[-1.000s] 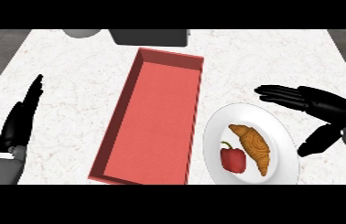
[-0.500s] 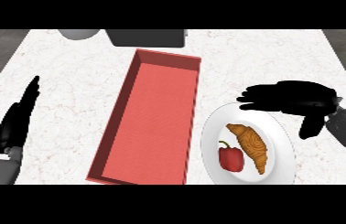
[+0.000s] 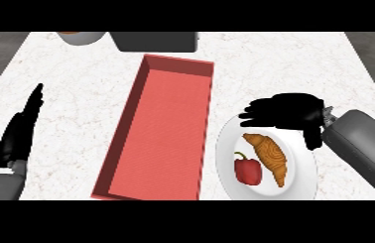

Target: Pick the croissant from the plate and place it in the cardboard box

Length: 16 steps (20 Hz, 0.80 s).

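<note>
- Shifted leftward since half a second ago: right hand (image 3: 287,112), now further over the far rim of the plate (image 3: 307,183) than before, and much further in than a second ago, when it sat out at the right edge.
- Unchanged across all three pictures: croissant, pepper, box and left hand, all in the same spots.
- Right hand: fingers stretched out toward 9 o'clock, thumb hanging down toward 6 o'clock at the plate's right side; spread and relaxed, curled round nothing, holding nothing.
- Sits at 12 o'clock from the croissant (image 3: 271,156), close to its far tip; contact with croissant or plate not possible to judge from this steep angle.
- Grey right forearm (image 3: 355,143) entering from 4 o'clock.
- Croissant lying on the white plate, long axis running from about 11 o'clock to 5 o'clock, on the right half of the plate.
- Red pepper (image 3: 248,169) just beside the croissant, at its 8 o'clock, on the same plate.
- Cardboard box (image 3: 164,133), long and red inside, lying at 9 o'clock from the plate, its right wall just beside the plate's rim; nothing inside.
- Left hand (image 3: 22,130) resting at the left edge, fingers straight and pointing toward 12 o'clock, holding nothing.
</note>
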### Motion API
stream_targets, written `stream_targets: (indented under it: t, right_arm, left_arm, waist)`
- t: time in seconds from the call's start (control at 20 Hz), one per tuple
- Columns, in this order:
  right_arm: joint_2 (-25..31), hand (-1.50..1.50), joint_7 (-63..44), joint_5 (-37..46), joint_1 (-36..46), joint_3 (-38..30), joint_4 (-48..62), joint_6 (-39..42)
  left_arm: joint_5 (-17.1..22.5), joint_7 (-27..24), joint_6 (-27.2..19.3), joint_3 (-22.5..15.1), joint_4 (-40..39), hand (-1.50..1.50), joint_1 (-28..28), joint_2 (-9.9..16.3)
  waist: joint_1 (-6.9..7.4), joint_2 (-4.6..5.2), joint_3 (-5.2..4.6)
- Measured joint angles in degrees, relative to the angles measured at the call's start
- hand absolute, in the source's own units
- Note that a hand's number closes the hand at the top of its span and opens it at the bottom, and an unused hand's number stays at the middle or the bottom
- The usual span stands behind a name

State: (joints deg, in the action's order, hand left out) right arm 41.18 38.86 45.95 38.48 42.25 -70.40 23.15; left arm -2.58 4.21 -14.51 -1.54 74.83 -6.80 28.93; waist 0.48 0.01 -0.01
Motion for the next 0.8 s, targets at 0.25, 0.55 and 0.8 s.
stream_targets:
  t: [0.25,0.55,0.8]
  right_arm:
    - [-3.2,-1.50,-0.2,5.6,-1.4,-1.1,1.2,0.1]
    - [-5.1,-1.50,-0.2,10.3,-4.2,-3.8,-0.8,1.3]
    - [-6.4,-1.50,1.0,12.0,-5.8,-5.0,-1.3,1.6]
  left_arm:
    - [-0.5,-1.5,1.6,1.7,-0.3,0.00,1.1,-0.4]
    - [-2.1,-1.5,2.4,3.3,-0.5,0.00,0.8,-1.6]
    - [-3.5,-2.1,2.5,3.7,-0.3,0.00,1.6,-2.9]
  waist:
    - [-0.08,-0.01,0.00]
    - [-0.34,-0.04,0.02]
    - [-0.32,-0.03,0.01]
